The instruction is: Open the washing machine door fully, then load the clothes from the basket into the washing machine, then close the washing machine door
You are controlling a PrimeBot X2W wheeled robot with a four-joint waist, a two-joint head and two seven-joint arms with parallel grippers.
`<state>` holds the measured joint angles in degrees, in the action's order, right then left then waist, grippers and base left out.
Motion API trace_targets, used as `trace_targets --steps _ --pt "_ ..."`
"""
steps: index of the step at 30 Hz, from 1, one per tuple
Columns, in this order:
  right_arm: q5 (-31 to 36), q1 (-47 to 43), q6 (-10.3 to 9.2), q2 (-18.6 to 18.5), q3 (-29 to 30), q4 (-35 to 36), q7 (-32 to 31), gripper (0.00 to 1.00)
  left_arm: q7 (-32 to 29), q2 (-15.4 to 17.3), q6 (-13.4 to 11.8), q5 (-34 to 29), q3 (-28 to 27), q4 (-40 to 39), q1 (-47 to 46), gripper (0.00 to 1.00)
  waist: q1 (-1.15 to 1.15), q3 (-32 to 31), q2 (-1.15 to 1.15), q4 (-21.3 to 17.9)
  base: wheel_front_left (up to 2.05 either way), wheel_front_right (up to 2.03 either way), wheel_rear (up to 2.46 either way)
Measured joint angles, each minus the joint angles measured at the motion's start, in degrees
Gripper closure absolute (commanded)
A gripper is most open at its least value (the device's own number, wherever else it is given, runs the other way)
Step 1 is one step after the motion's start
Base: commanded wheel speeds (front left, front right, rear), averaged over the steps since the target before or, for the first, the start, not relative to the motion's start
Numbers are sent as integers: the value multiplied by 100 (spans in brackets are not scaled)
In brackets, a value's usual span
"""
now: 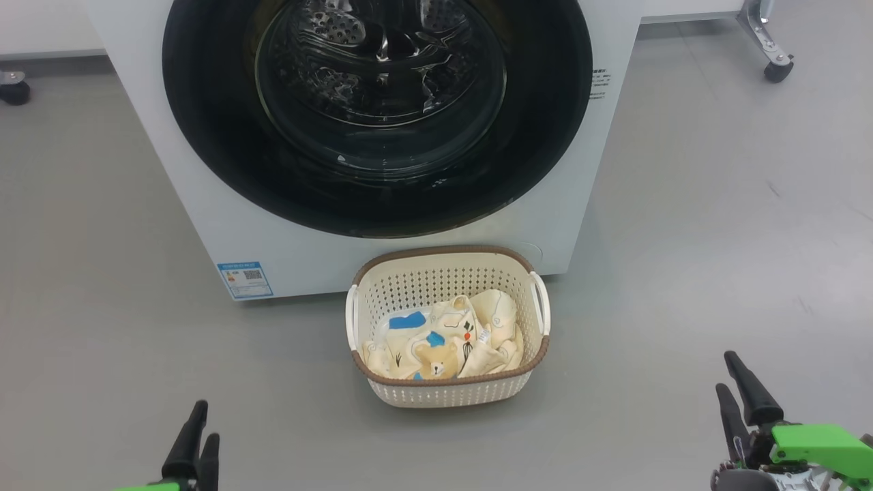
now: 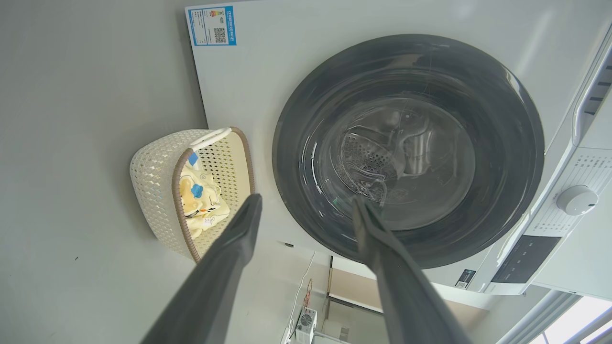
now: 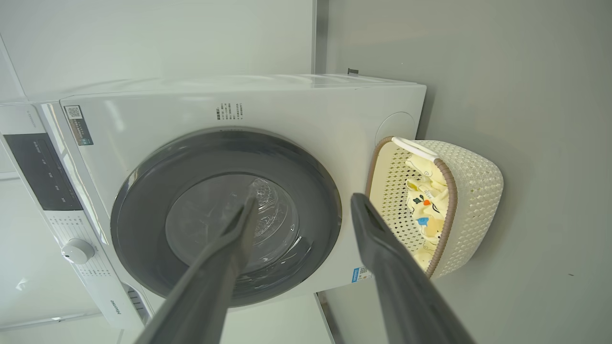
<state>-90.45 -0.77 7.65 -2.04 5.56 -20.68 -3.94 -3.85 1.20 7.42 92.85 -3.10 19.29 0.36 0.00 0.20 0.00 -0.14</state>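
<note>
Holding left pincer [image 1: 206, 420] and right pincer [image 1: 725, 372] spread, empty, low over floor [image 1: 102, 341]. Facing shut door [image 1: 378, 102] of washer [image 1: 204, 225]. Viewing clothes [image 1: 450, 337] in basket [image 1: 443, 392] just before washer.

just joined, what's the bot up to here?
Nothing is being handled yet. The washing machine door is shut on the washing machine. The basket sits on the floor right in front of it, with the clothes piled inside. The left hand and right hand are both open and empty, low in the head view and apart from the basket. Opening the door looks like the first step.
</note>
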Motion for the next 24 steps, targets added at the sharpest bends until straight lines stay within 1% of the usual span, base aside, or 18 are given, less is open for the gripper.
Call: trace_targets --steps 9,17,22,24 --pt "214 85 0 0 -22 5 148 0 166 1 0 -11 -8 -44 -34 0 0 -8 0 7 0 0 0" --pt "476 231 0 0 -30 12 280 0 291 2 0 -163 -24 -108 -107 0 0 -20 0 23 0 0 0" --pt "782 259 0 0 4 12 369 0 369 3 1 -182 -26 -265 -137 0 0 -34 0 31 0 0 0" --pt "1018 286 0 0 9 11 405 0 397 3 1 -232 -36 -331 -144 0 0 -39 0 33 0 0 0"
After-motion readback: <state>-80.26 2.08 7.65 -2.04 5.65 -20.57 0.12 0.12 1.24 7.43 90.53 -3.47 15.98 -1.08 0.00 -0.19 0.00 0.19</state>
